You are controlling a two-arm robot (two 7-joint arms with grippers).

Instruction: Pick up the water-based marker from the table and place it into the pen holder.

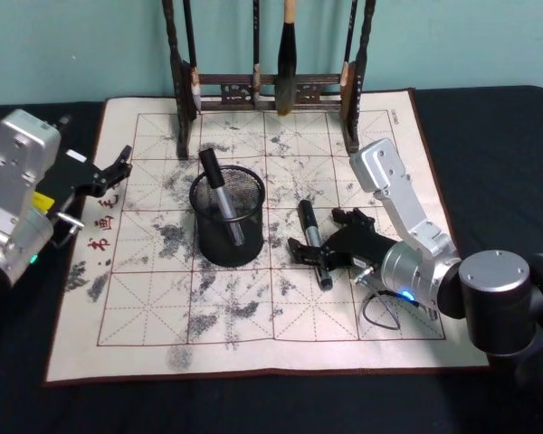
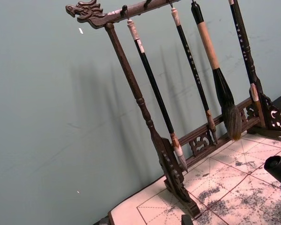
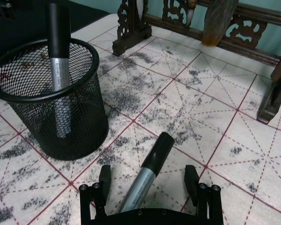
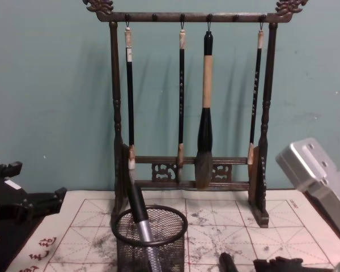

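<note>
Black-mesh pen holder (image 1: 226, 217): another marker (image 1: 219, 192) stands inside.
Water-based marker (image 1: 311, 237): flat on the table (image 1: 145, 307), near the holder.
Right gripper (image 3: 147, 173): jaws wide, straddling it, not yet gripping.
Left gripper (image 1: 116, 170): parked at the left; grip unreadable.
Remaining: grasp, lift, drop in.

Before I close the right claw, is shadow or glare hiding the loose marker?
Right wrist view: even light, loose marker plain inside the open right claw, slight sheen on its barrel. Head view: no glare on the mat; left claw parked at its left edge. Chest view: brush rack throws soft shadows on the wall.
</note>
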